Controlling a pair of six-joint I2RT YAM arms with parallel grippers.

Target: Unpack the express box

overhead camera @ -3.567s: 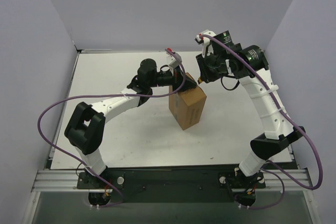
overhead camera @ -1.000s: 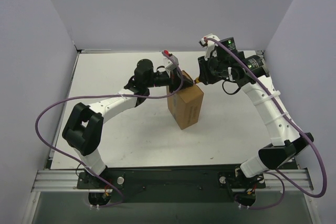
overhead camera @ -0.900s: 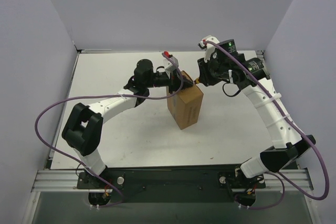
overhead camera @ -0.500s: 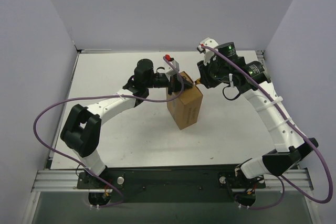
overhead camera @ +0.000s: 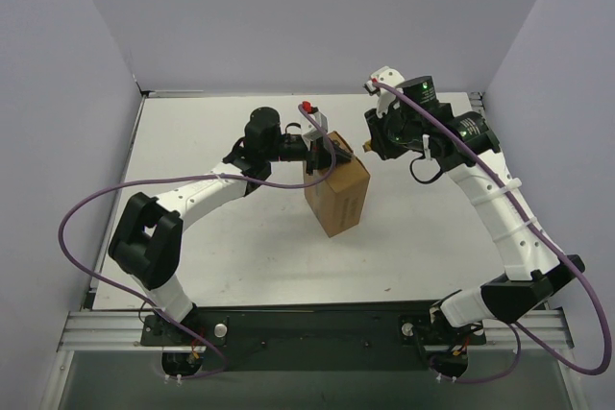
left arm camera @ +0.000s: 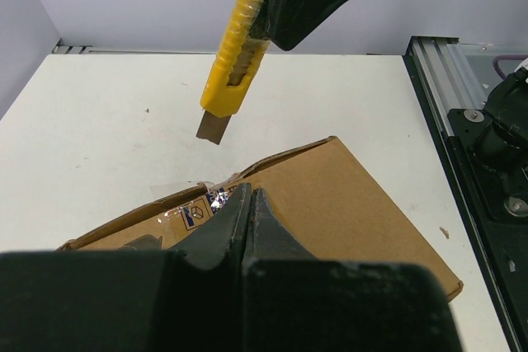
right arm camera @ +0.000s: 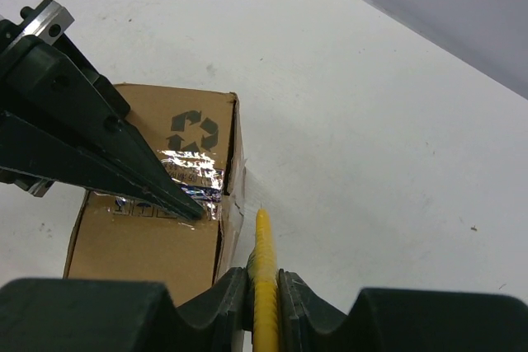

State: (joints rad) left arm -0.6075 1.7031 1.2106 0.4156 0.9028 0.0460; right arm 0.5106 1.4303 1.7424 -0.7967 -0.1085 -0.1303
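The express box is a brown carton in the middle of the table, with shiny clear tape on its top and a recycling mark. My left gripper is shut, and its fingertips rest on the box top by the tape seam. It holds nothing. My right gripper is shut on the yellow utility knife. The knife's blade is out and hangs just beyond the box's far end, apart from the cardboard. The box also shows in the left wrist view.
The white table is walled by grey panels on the left, back and right. A metal rail with the arm bases runs along the near edge. Purple cables loop off both arms.
The right gripper with the knife has barely moved. The left gripper has shifted slightly left on the box top. The box has turned and slid a little left.
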